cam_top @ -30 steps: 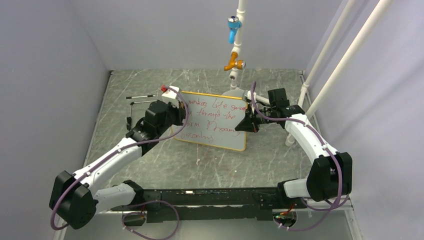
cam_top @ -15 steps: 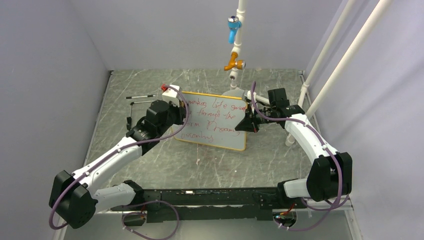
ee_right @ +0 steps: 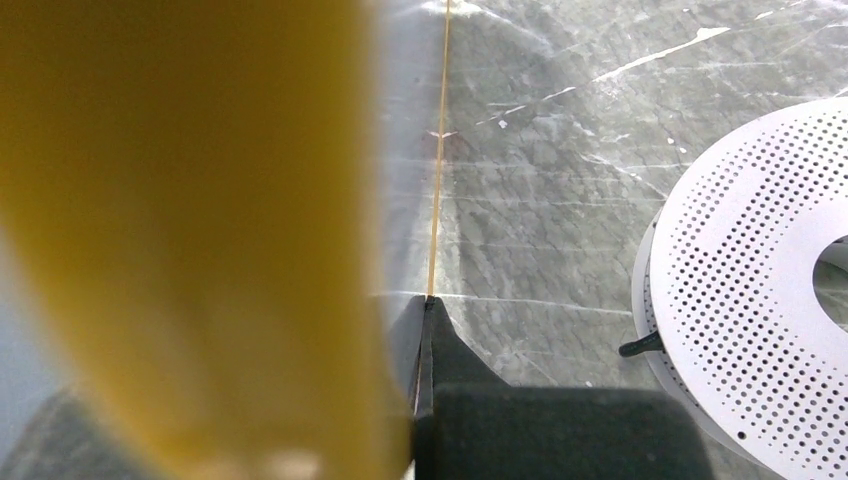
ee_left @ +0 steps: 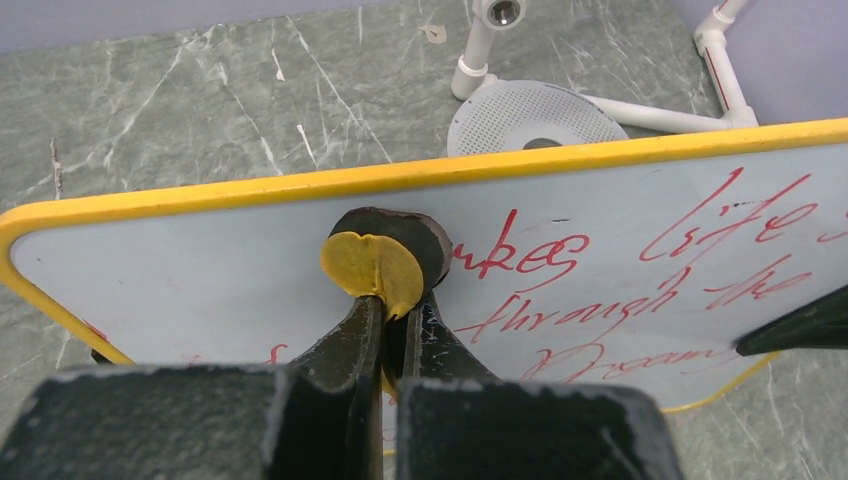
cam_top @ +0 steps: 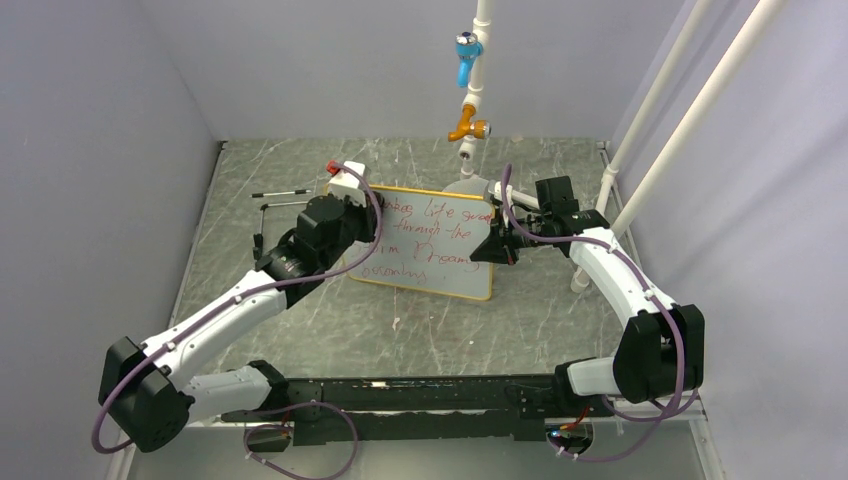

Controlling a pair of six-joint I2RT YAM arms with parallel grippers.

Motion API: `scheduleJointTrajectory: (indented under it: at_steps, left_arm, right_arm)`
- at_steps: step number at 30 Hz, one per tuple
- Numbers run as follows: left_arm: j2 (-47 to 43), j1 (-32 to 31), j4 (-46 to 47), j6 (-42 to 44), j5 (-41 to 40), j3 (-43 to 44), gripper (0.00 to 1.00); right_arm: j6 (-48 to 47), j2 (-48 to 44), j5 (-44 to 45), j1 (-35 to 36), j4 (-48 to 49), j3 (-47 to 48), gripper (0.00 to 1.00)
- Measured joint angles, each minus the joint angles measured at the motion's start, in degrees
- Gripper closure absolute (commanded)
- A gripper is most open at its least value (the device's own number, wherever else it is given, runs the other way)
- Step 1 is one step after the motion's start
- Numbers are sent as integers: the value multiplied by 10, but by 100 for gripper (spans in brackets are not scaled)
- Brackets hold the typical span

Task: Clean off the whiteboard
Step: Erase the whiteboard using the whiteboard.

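Note:
The whiteboard has a yellow-orange frame and several lines of red handwriting, and it sits tilted at mid-table. My left gripper is shut on a round eraser with a yellow face and black pad. It presses the eraser on the board's upper left area, just left of the writing. My right gripper is shut on the board's right edge; in the right wrist view its fingertips pinch the thin edge, with the frame as a blurred yellow mass.
A round perforated grey disc on a white pipe stand lies just behind the board, also in the right wrist view. A pipe with blue and orange valves hangs above. White poles stand at the right. Thin silvery-white rods with black ends lie at the far left.
My left gripper has moved up a little with the eraser. The right arm has not moved.

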Motion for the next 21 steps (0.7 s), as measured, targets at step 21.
scheduleJointTrajectory:
  at_steps: [21]
  left_arm:
    - [32,19,-3,1,-14,22,100]
  right_arm:
    - [37,0,0,0,0,0,100]
